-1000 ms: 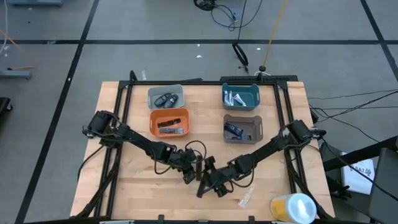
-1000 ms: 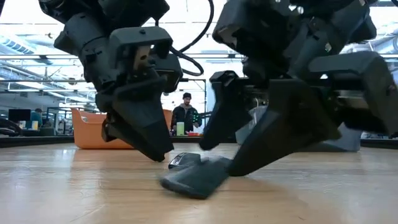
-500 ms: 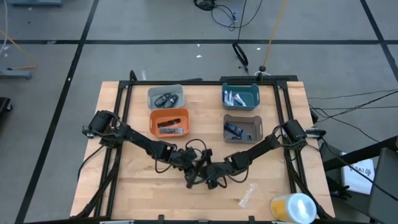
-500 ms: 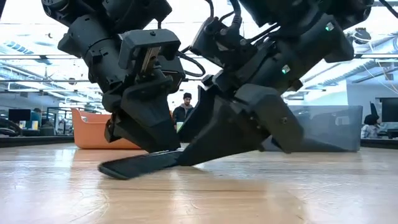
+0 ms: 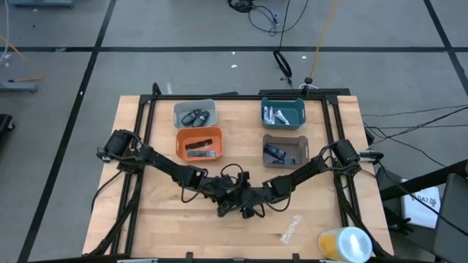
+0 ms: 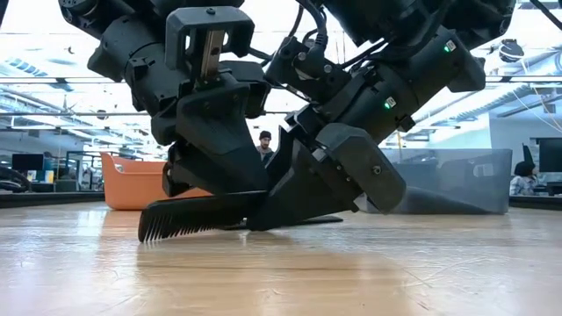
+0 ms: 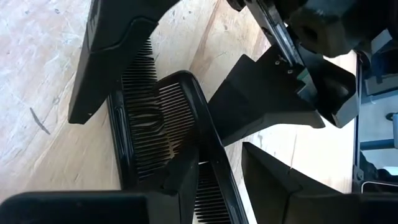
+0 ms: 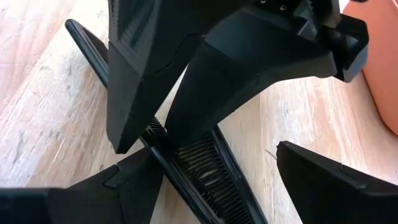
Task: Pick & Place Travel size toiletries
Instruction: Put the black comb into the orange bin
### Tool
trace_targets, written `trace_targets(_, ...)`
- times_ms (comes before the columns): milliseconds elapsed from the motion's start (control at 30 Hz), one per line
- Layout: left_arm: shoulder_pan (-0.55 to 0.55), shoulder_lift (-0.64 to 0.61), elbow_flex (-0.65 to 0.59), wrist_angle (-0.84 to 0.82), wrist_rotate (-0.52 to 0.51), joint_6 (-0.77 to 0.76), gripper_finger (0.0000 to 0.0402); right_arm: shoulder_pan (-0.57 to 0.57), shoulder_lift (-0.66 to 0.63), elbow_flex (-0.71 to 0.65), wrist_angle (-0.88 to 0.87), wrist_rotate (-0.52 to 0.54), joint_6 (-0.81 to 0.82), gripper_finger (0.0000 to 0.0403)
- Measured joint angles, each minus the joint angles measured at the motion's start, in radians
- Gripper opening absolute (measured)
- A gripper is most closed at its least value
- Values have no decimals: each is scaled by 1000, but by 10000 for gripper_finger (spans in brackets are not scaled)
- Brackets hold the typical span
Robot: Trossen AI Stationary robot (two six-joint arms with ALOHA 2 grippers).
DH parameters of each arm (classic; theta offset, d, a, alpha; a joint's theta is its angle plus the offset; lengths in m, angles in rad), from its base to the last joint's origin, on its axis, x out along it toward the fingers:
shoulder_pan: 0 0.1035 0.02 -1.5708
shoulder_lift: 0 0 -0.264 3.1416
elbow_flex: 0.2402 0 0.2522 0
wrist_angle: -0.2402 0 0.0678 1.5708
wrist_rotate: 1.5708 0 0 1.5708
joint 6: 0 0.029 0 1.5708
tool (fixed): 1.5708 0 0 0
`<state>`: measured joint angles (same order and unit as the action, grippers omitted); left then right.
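Two thin black plastic combs [image 7: 155, 134] are crossed, one tilted up on its teeth, on the wooden tabletop [image 5: 161, 219], near its front middle. The left pincer [image 7: 208, 168] is partly closed, with a comb between its fingers. The right pincer [image 8: 217, 171] is spread astride the combs, touching the left pincer.

Apart from a few partly legible characters on the white sheet at the right of the high view, no text, brand, number or sign can be read anywhere in these views. The small printed items in the teal bin [image 5: 283, 112] are too tiny to make out.
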<state>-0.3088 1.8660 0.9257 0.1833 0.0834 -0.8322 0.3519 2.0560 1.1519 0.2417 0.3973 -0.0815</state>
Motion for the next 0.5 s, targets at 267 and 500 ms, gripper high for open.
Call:
trace_targets(267,0,0,0,0,3,18,122,0,-1,0,1,-3,1,291)
trace_targets(500,0,0,0,0,3,27,122,3,-1,0,0,-8,-2,250)
